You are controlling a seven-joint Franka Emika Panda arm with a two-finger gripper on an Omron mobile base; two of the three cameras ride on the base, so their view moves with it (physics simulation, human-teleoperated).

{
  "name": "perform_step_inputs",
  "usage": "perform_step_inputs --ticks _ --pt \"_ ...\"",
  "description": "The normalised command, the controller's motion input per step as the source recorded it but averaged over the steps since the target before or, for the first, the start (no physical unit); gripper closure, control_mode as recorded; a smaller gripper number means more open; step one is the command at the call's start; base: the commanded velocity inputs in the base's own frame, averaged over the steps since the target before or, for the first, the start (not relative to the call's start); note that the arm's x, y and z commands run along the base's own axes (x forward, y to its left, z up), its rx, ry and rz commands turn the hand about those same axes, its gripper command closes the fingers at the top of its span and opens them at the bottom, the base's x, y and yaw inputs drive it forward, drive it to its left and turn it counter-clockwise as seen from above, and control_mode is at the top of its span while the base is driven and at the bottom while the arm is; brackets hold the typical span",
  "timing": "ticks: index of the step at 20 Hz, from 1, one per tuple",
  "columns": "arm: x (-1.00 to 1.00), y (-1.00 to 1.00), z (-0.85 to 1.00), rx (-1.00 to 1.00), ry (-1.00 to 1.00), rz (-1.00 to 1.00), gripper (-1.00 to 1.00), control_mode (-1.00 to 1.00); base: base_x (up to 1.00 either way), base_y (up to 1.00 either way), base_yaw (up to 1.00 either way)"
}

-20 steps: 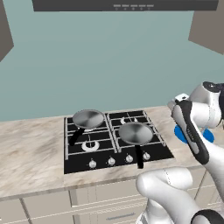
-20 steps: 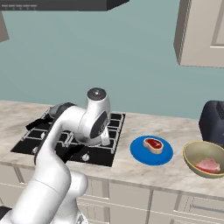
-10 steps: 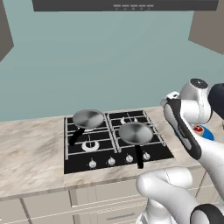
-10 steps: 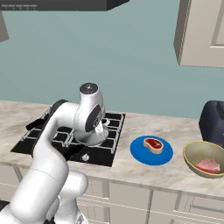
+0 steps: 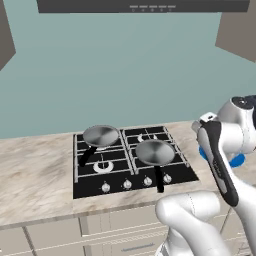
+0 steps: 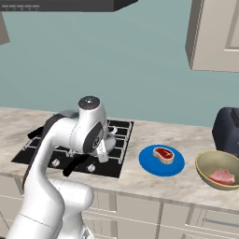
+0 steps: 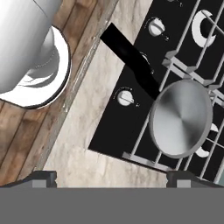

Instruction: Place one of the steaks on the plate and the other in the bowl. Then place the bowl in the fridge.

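Both steaks sit placed, one on the plate [image 6: 161,160], one in the bowl [image 6: 218,169], both well to the right of the wide-open, empty claw [image 7: 111,178]; only fridging the bowl is left.

Blue plate [image 6: 161,163]: flat, round, bright, lying on the marble counter just right of the hob, partly seen as a blue sliver [image 5: 236,160] behind the arm in the left base view. Red steak [image 6: 163,154]: deep red with a whitish fat rim, lying flat on the plate, slightly toward its far side. Bowl [image 6: 212,162]: round, yellowish-olive, pale rim, darker inside, upright on the counter near the plate's right, not touching it. Pale pink steak [image 6: 222,176]: resting inside the bowl, low against its near wall. 2 steaks, each in its own dish.
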Motion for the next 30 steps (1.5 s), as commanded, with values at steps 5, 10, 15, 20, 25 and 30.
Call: perform_step_inputs --ticks 5,10,15,20,25,30 --pt "0.12 0.09 -0.13 0.0 -0.01 0.04 -1.0 -1.0 0.0 0.0 0.0" --pt "0.2 0.0 -0.04 0.0 0.02 0.06 -1.0 -1.0 0.0 0.0 0.0" --pt "0.11 0.0 0.0 0.0 0.0 0.01 -1.0 1.0 -0.04 0.0 0.01" --pt "0.0 0.0 0.0 0.0 0.0 0.0 -1.0 1.0 -0.54 0.0 0.1" --pt "0.0 0.0 0.0 0.0 0.0 0.0 -1.0 1.0 -0.64 -0.01 0.03" --pt "0.0 0.0 0.0 0.0 0.0 0.0 -1.0 1.0 -0.75 -0.35 -0.04"
